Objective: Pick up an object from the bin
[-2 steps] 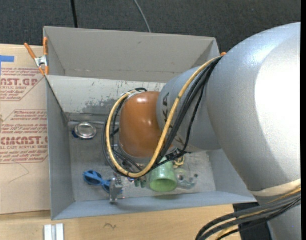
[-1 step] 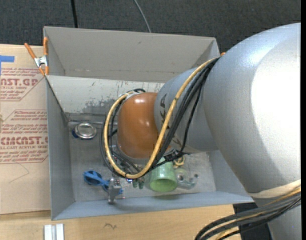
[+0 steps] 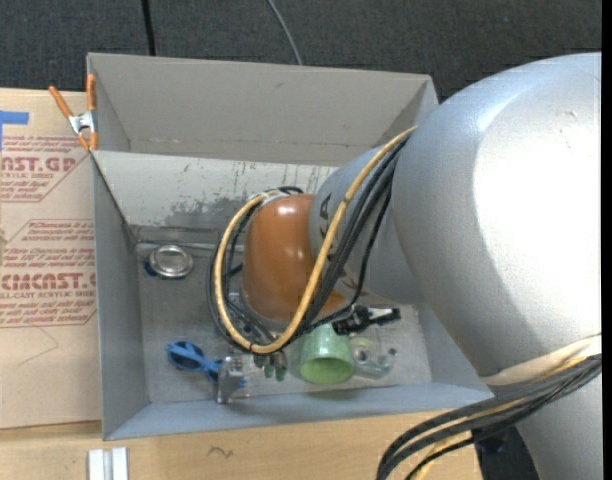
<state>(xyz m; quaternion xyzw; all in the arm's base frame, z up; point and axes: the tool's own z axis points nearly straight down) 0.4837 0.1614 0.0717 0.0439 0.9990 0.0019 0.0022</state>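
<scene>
Grey bin floor [image 3: 158, 313] open leftward, end effector [image 3: 232, 378] close to front wall [image 3: 286, 410]

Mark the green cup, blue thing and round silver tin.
green cup [image 3: 326, 360]: camera view, its side.
blue thing [image 3: 189, 355]: camera view, its middle.
round silver tin [image 3: 171, 261]: camera view, its top face.

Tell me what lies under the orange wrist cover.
At the lower edge of the orange cover, a green cup shows; the bin floor directly beneath is hidden.
</scene>
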